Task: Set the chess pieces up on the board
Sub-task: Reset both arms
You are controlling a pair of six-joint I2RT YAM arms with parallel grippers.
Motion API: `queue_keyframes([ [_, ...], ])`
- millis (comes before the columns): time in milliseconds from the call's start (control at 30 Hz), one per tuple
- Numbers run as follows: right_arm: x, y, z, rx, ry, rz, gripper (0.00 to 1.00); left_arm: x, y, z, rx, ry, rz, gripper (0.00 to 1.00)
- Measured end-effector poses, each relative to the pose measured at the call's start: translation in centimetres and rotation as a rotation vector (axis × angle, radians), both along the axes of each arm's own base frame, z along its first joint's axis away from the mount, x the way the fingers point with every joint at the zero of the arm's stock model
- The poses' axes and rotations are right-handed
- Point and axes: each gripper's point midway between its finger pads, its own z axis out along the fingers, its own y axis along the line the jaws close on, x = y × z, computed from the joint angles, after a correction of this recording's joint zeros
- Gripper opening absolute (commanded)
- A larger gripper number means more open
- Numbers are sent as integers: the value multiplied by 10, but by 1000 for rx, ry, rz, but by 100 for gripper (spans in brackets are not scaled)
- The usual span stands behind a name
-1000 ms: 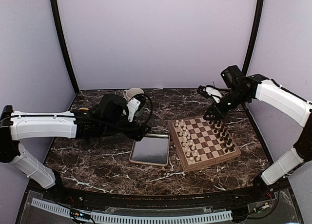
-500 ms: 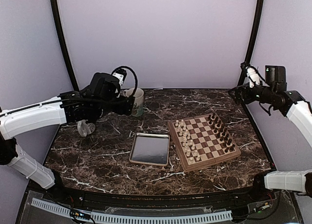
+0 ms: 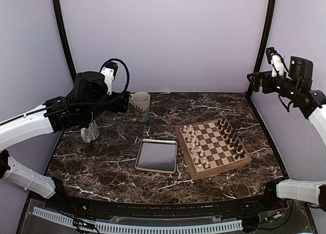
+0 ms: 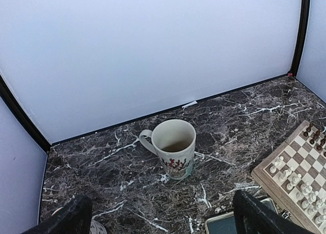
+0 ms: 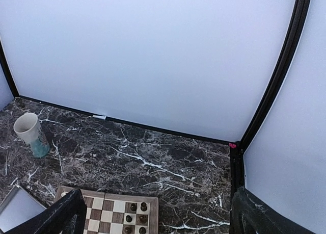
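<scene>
The board (image 3: pixel 224 169) lies right of centre on the marble table. Cream-white chess pieces (image 3: pixel 196 145) stand in two rows along its left side, and dark pieces (image 3: pixel 231 137) line its right side. My left gripper (image 3: pixel 121 102) hangs open high over the back left, with nothing between its fingers; in the left wrist view the left gripper (image 4: pixel 163 223) frames a cream mug, with the board (image 4: pixel 280 151) and white chess pieces (image 4: pixel 294 182) at the right. My right gripper (image 3: pixel 254 83) is open, raised by the back right corner. In the right wrist view the right gripper (image 5: pixel 158 218) looks past the board's far edge (image 5: pixel 154 216) to the back wall.
A cream mug (image 3: pixel 141 105) with a red pattern stands at the back, left of centre. A silver tray (image 3: pixel 157 156) lies just left of the board. A small patterned cup (image 3: pixel 90 132) sits under the left arm. Black frame posts rise at both back corners.
Both arms rose and drew back. The right gripper lifted off the board's dark side to the back right corner and opened wide. The left gripper climbed from near the tray.
</scene>
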Motion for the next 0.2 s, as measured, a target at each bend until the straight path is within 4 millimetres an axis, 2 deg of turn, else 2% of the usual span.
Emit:
queue_keyframes([
  [100, -7, 0, 10, 5, -31, 3, 100, 0, 1, 2, 17, -10, -4, 99],
  [200, -7, 1, 8, 10, -30, 14, 100, 0, 1, 3, 35, -14, -8, 99],
])
